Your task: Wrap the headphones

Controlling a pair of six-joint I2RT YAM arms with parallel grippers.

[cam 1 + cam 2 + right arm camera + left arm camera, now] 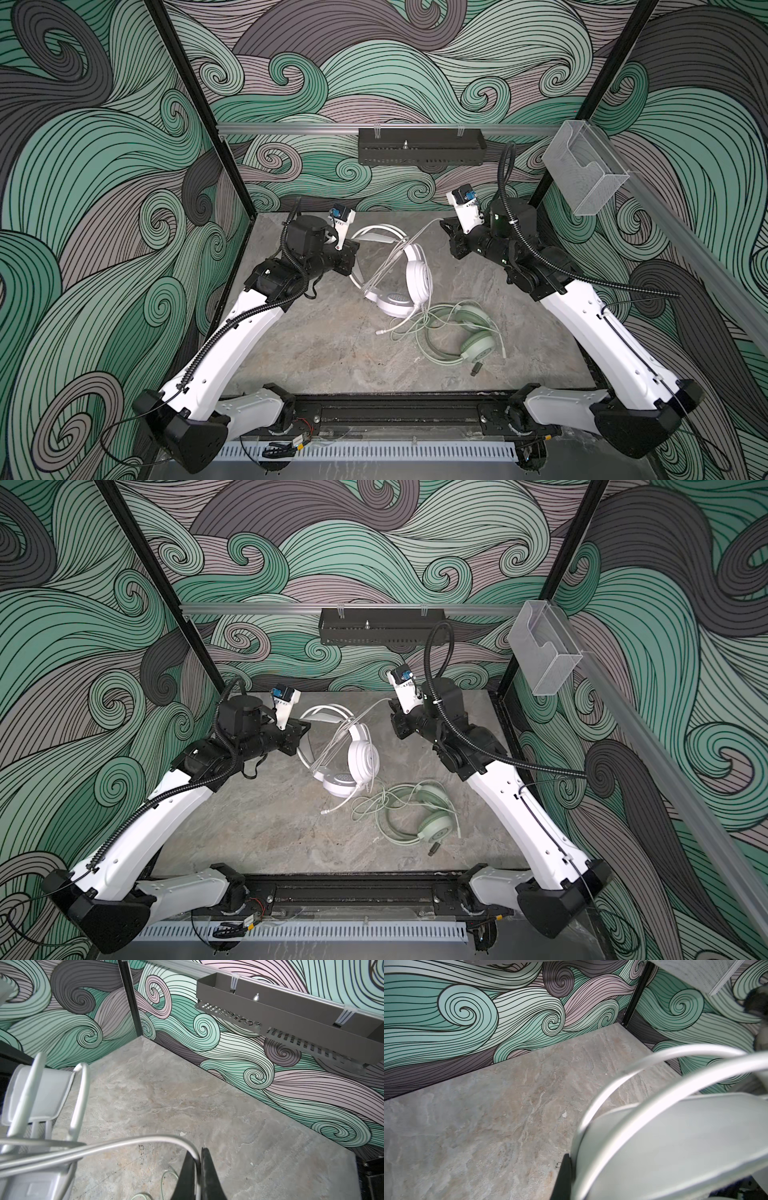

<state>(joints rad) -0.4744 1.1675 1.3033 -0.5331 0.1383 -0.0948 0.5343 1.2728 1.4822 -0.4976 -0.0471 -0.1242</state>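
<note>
Well under way: left end effector (352, 254) pinches the white headset (417, 274), right end effector (200, 1159) pinches its cable (145, 1138); the neighbouring mint headset (478, 340) lies unwrapped.

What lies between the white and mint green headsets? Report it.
Loose thin white cable and pale green cable, overlapping on the grey marble tabletop; both top views show it.

Grey marbled tabletop (299, 340), mint headset (478, 343) lying flat right of centre.

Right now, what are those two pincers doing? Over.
Left pincer shut on white headset. Right pincer shut on white cable. Mint headset untouched, cable sprawled nearby.
</note>
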